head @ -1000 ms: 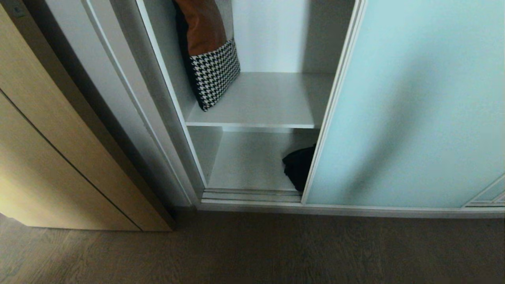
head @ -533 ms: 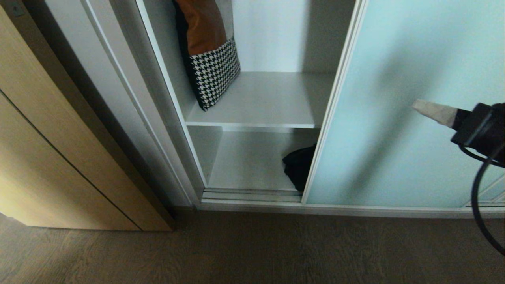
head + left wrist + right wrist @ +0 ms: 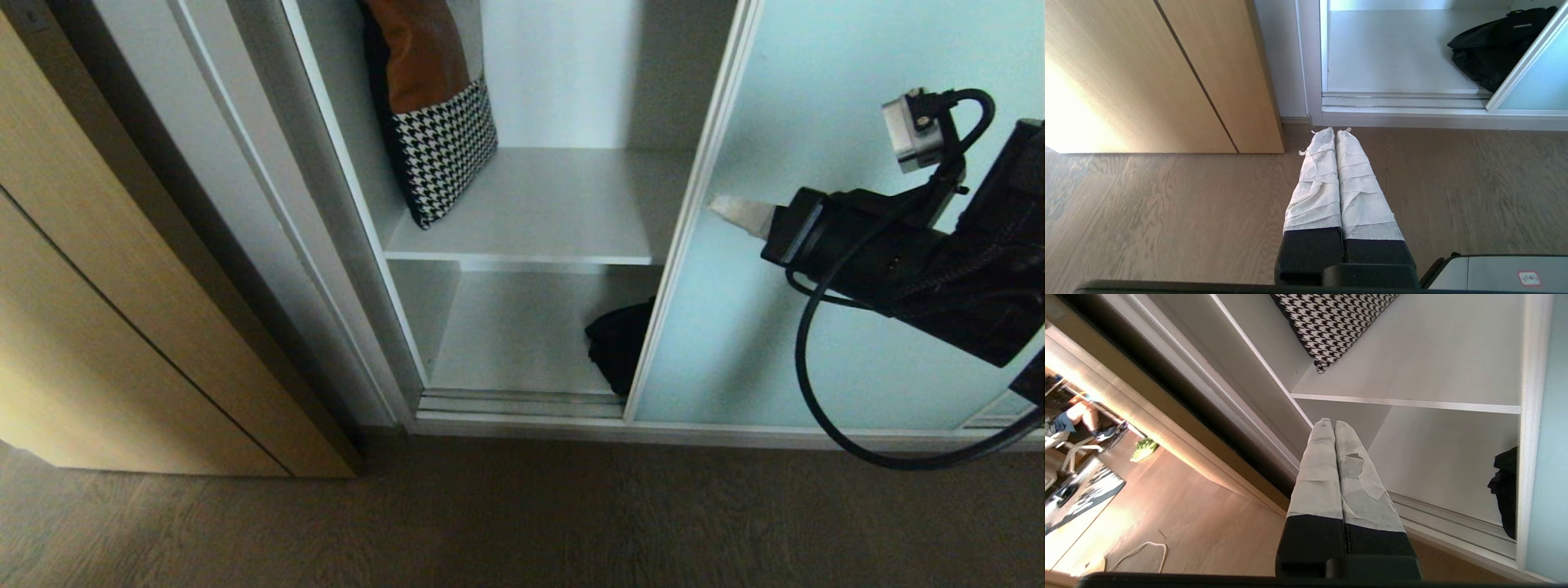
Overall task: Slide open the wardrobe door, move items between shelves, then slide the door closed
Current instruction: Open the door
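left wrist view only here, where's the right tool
Observer: The right tool is out in front of the sliding wardrobe door, tip near the door's left frame, level with the upper shelf.
Operator: open or shut
Observer: Shut, fingers pressed together, holding nothing.
Operator: anything above the black bag
Observer: A brown and houndstooth cushion stands on the upper shelf, leaning against the left wall.
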`<state>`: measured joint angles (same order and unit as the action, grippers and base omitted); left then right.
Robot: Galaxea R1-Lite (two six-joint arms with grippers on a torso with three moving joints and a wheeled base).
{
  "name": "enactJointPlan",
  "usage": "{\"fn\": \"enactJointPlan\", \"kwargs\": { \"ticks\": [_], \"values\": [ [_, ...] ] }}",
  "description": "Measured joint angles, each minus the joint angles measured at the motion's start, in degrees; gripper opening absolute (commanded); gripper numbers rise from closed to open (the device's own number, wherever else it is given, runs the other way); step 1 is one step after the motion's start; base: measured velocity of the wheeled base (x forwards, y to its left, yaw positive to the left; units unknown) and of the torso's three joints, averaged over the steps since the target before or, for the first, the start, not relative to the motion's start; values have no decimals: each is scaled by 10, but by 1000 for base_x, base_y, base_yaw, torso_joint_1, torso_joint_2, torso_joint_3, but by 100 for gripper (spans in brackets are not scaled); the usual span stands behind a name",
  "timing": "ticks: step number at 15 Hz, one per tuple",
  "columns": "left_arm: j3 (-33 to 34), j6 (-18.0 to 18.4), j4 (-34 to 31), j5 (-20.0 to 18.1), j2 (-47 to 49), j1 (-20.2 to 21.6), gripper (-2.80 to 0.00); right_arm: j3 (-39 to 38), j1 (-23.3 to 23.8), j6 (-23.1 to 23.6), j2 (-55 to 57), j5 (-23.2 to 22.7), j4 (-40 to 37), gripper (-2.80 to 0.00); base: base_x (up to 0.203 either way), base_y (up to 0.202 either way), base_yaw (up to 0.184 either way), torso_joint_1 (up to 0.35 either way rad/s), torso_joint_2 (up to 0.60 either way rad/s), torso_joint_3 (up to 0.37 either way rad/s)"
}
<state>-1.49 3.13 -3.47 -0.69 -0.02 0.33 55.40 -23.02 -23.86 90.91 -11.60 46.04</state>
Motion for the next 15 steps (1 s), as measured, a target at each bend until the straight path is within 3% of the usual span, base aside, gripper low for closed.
{"fn": "enactJointPlan", "kwargs": {
  "ticks": [7,15],
  "values": [
    [0,0,0,0,0,0,-280,84,-47,-8,87,83,2,-280,0,0,0,0,0,0],
    [0,0,0,0,0,0,-280,234,-51,-1,206,207,1,-280,0,0,0,0,0,0]
  ]
}}
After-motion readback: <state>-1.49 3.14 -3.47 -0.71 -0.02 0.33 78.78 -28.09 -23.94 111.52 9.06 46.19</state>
